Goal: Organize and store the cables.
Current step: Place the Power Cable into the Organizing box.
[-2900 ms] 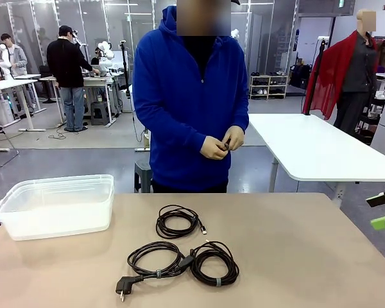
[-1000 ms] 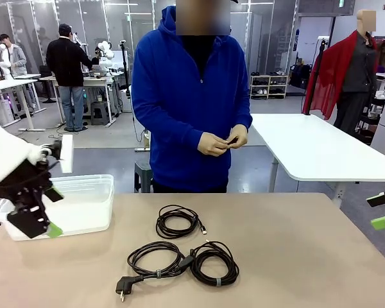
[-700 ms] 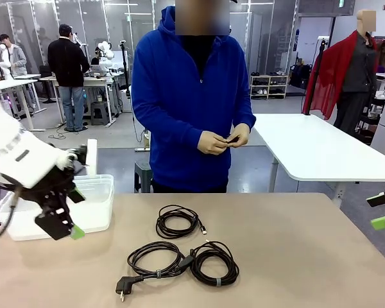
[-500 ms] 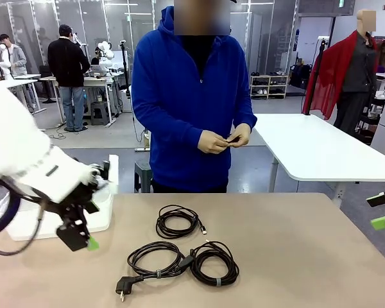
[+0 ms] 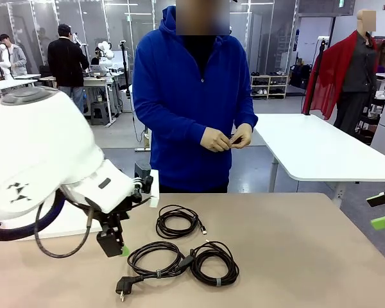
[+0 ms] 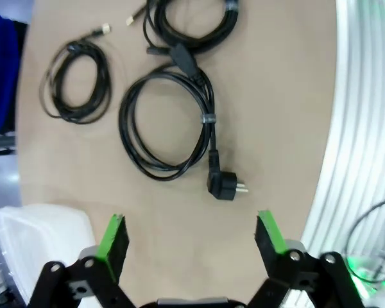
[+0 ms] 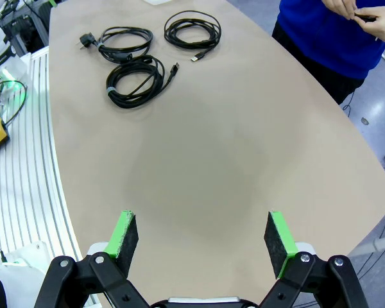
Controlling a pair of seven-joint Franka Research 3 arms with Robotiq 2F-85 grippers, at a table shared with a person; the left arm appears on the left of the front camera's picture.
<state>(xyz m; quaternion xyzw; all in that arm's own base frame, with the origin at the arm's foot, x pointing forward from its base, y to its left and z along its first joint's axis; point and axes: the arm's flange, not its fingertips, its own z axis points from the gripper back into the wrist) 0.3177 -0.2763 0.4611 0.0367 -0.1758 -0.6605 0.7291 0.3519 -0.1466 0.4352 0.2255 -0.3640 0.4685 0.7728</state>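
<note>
now | left end effector [image 6: 192, 234] open — empty | cables [image 6: 208, 119] just ahead, untouched

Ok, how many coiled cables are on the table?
3: a thin coil nearest the person, a plug-ended coil at the near edge, a thicker coil beside it. The left arm could hide more.

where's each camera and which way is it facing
Front: fixed on the robot's side, facing across the table at the person; left arm shows.
Left wrist: over the table, looking down past the open left gripper at the cables.
Right wrist: by the table's right edge, looking across it past the open right gripper.
All share the cables.
</note>
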